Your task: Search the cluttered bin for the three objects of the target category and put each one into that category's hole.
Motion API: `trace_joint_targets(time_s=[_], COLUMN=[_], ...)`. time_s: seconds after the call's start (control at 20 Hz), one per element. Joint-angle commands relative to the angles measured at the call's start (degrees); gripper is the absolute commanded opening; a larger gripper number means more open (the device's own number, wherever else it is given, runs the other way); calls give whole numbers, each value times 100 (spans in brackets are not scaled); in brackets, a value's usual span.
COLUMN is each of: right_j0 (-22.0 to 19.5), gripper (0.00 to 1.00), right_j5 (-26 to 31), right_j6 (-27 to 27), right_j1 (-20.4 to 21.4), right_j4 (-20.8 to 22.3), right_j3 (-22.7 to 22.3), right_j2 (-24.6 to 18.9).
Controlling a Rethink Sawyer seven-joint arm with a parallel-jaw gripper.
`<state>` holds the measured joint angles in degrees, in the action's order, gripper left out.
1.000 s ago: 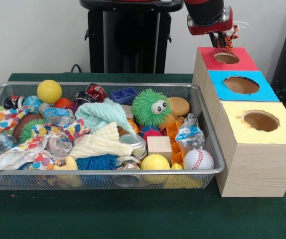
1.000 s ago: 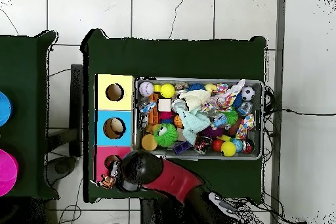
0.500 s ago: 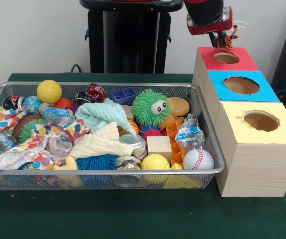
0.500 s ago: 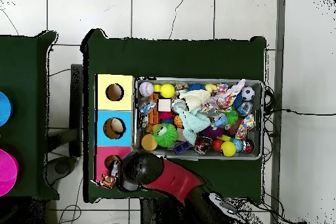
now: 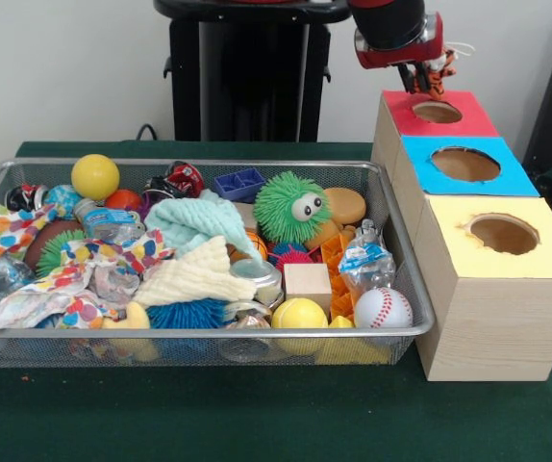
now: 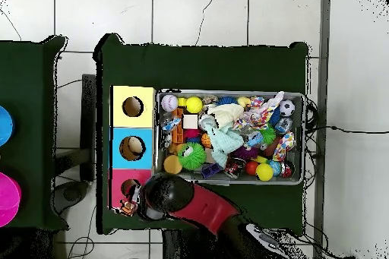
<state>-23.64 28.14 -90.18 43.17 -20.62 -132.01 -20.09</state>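
At the worktop's far right corner in the front view, the red box carries the hole. Above its rim the tool is closed on the tiger: light, soft, best pinched mid-body.

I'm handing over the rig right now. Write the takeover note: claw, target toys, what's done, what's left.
Claw: shut on the tiger plush, just above the red-topped box, beside its hole.
Green puffball: in the wire bin, on top of the clutter.
Blue puffball: at the bin's front wall, partly under a cloth.
Done: tiger lifted out.
Left: drop the tiger in, then fetch both puffballs.
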Motion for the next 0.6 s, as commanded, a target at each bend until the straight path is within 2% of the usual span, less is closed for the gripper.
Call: trace_joint_targets(time_s=[0.05,0.6], right_j0=[-179,-261], gripper=[0,0], right_j5=[30,-356], right_j6=[-547,-592], right_j1=[-109,-188], right_j4=[-3,-128], right_j3=[750,575], right_j2=[-237,-461])
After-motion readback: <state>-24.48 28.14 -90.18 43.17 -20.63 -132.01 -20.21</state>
